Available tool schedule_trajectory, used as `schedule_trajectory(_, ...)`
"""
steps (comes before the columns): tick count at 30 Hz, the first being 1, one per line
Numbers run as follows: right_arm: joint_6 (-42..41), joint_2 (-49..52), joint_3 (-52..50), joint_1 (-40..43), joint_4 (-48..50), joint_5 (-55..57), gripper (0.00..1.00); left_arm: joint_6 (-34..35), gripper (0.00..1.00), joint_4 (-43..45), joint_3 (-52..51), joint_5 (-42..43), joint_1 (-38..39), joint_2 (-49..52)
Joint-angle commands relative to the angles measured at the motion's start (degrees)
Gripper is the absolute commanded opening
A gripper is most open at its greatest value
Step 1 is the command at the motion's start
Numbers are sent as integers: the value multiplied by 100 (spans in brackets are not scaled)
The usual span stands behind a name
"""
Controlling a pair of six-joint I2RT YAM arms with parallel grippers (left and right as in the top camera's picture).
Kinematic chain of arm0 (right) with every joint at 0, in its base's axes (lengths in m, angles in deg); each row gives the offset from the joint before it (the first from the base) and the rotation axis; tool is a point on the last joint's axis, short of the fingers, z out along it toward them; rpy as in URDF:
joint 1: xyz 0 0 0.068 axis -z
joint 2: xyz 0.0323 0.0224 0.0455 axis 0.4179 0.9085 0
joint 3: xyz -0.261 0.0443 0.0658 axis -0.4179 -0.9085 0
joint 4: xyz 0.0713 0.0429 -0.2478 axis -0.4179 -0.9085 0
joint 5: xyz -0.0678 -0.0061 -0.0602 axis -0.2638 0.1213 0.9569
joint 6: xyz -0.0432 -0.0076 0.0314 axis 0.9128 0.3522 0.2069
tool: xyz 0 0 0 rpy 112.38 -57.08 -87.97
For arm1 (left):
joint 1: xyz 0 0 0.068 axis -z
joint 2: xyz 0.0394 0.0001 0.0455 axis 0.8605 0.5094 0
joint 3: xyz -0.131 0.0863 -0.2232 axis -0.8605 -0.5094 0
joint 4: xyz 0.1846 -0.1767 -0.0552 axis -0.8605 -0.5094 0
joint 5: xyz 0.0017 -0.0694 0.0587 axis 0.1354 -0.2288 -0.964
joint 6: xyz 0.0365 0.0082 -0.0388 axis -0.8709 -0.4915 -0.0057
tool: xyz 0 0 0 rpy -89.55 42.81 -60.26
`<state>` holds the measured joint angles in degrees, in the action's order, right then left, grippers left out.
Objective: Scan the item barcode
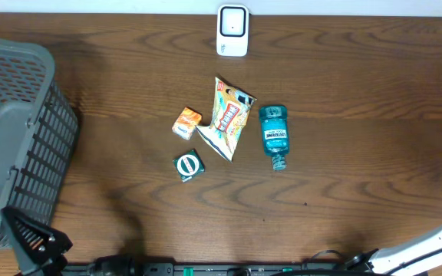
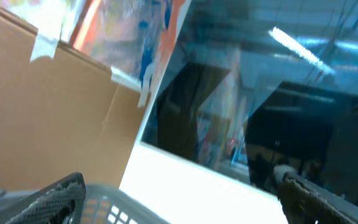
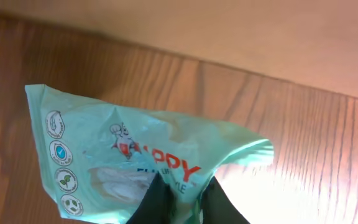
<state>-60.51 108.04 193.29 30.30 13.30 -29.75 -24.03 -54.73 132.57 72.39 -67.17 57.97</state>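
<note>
In the right wrist view a mint-green packet (image 3: 123, 146) with red lettering hangs over the wooden table, and my right gripper (image 3: 185, 190) is shut on its lower edge, one dark finger on each side. The white scanner (image 1: 232, 31) stands at the table's far edge in the overhead view. The right arm (image 1: 424, 245) shows there, at the bottom right corner; the packet is out of that view. My left gripper (image 2: 179, 186) is wide open with nothing between its fingers, above the grey basket's rim (image 2: 114, 202).
A grey mesh basket (image 1: 14, 130) fills the left side. Mid-table lie a snack bag (image 1: 229, 119), a teal mouthwash bottle (image 1: 273, 134), a small orange box (image 1: 186, 123) and a green box (image 1: 189, 165). The left arm (image 1: 33, 241) sits at the bottom left.
</note>
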Motion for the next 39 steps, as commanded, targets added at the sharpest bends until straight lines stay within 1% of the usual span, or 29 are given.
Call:
schedule_trajectory(1, -81, -20, -22, 20, 63, -162, 18, 52, 98, -144, 9, 74, -17, -9)
schedule_trajectory(2, -81, -20, -22, 7, 68, -162, 24, 52, 98, -151, 9, 74, -17, -9)
schedule_trajectory(3, -81, -20, -22, -37, 68, -162, 47, 50, 98, -151, 9, 74, -17, -9)
schedule_trajectory(5, -83, -22, -20, -79, 68, -164, 67, 52, 98, -162, 9, 74, -17, -9)
schedule_trajectory(6, -81, -28, -9, -101, 63, -192, 79, 50, 98, -166, 9, 72, -17, -9)
schedule_trajectory(7, -81, -42, 2, -118, 59, -254, 88, 50, 98, -166, 9, 74, -17, -9)
schedule_trajectory(9, -81, -107, 4, -168, 46, -494, 99, 50, 98, -168, 9, 72, -17, -9)
schedule_trajectory(12, -87, -251, 4, -282, 48, -1355, 99, 50, 98, -271, 9, 72, -17, -9)
schedule_trajectory(17, -195, -470, 4, -647, -61, -2999, 99, 50, 98, -778, 9, 72, -17, -9)
schedule_trajectory(20, -367, -610, 4, -1080, -297, -3687, 99, 50, 98, -1139, 9, 74, -17, -9)
schedule_trajectory(22, -365, -688, 4, -1438, -472, -3934, 99, 50, 98, -1473, 9, 72, -17, -9)
schedule_trajectory(26, -590, -745, 2, -2420, -1001, -3899, 99, 52, 98, -2090, -61, 74, -17, -7)
schedule_trajectory(28, -623, -728, -7, -2957, -1274, -3738, 99, 55, 98, -2218, -160, 87, -17, -7)
schedule_trajectory(31, -610, -675, -20, -3740, -1368, -3740, 99, 55, 98, -2378, -269, 101, -17, -7)
schedule_trajectory(32, -520, -656, -22, -3971, -1432, -3740, 99, 55, 98, -2444, -299, 101, -17, -7)
schedule_trajectory(33, -210, -629, -22, -4271, -1495, -3735, 99, 55, 98, -2511, -328, 101, -17, -9)
schedule_trajectory(34, 31, -608, -22, -4516, -1541, -3722, 95, 55, 98, -2586, -339, 101, -17, -7)
schedule_trajectory(36, 286, -551, -22, -5042, -1635, -3421, 94, 52, 98, -2826, -341, 96, -17, -7)
schedule_trajectory(39, 216, -459, -55, -5842, -1679, -2319, 93, 50, 98, -3182, -341, 96, -17, -7)
